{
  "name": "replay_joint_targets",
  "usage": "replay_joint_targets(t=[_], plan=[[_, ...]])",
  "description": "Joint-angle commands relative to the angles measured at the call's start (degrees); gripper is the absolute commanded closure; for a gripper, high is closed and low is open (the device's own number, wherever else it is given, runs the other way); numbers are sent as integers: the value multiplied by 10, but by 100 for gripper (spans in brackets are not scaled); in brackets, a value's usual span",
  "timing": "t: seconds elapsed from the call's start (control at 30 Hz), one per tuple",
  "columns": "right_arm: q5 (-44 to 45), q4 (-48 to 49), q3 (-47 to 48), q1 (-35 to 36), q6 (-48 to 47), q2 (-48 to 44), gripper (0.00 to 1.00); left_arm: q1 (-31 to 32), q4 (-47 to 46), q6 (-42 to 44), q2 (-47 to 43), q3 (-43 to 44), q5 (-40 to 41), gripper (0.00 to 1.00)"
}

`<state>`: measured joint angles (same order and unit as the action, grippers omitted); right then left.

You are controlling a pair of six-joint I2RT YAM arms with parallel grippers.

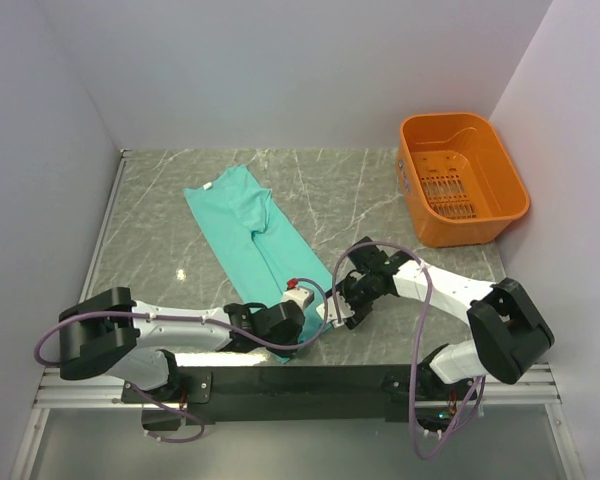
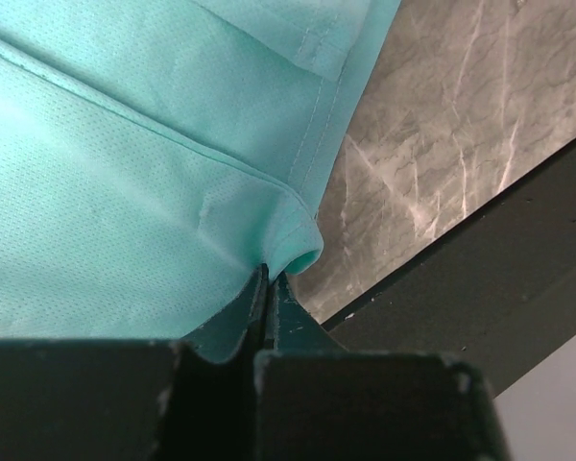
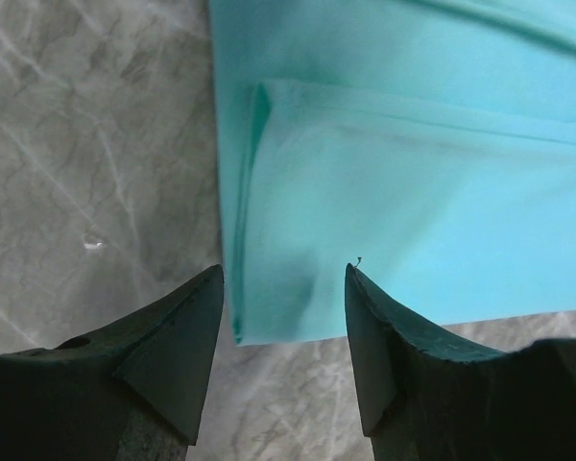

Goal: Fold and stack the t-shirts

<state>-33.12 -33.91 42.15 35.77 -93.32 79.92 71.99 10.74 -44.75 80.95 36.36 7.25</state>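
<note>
A turquoise t-shirt [image 1: 248,226] lies folded lengthwise into a long strip, running from the table's back left to the near middle. My left gripper [image 1: 302,298] is shut on the shirt's near hem corner; the left wrist view shows the cloth [image 2: 154,192] pinched between the closed fingers [image 2: 266,279]. My right gripper [image 1: 337,305] is open just right of the strip's near end; in the right wrist view its fingertips [image 3: 211,288] straddle the other near corner of the shirt [image 3: 384,192], just above it.
An orange plastic basket [image 1: 462,178] stands at the back right. The marble table [image 1: 160,230] has a black front rail [image 1: 300,380] close to both grippers. White walls enclose the sides and back.
</note>
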Motion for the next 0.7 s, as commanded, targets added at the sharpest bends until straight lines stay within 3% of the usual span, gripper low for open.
replay_joint_targets(t=[0.0,0.4,0.67], plan=[[22,0,-15,3,-16,-7,40,6,-1,-17,-10,-27,-22,100],[77,31,-31,32,9,14,44,6,-6,-29,-18,-43,-9,99],[83,53,-49,34,23,18,66,10,15,-12,-11,-22,16,98]])
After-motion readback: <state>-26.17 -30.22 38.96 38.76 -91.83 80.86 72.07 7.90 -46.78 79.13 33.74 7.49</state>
